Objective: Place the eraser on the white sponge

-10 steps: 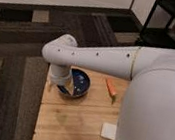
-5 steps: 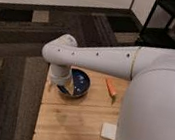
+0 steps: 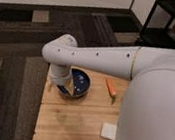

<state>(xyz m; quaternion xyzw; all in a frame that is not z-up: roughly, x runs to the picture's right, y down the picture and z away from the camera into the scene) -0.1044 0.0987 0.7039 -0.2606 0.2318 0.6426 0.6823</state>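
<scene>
Gripper (image 3: 62,87) hangs over the left rim of the bowl (image 3: 80,83); the claw is part open, not gripping. Eraser not visible, perhaps hidden beneath it. Sponge (image 3: 109,131) lies near-right, well apart, so a carry likely remains.

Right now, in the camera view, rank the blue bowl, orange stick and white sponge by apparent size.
1. Blue bowl, with the tool at its left rim.
2-3. Orange stick and white sponge: unsure. The stick is longer but thin, and the sponge seems partly hidden by the arm.
</scene>
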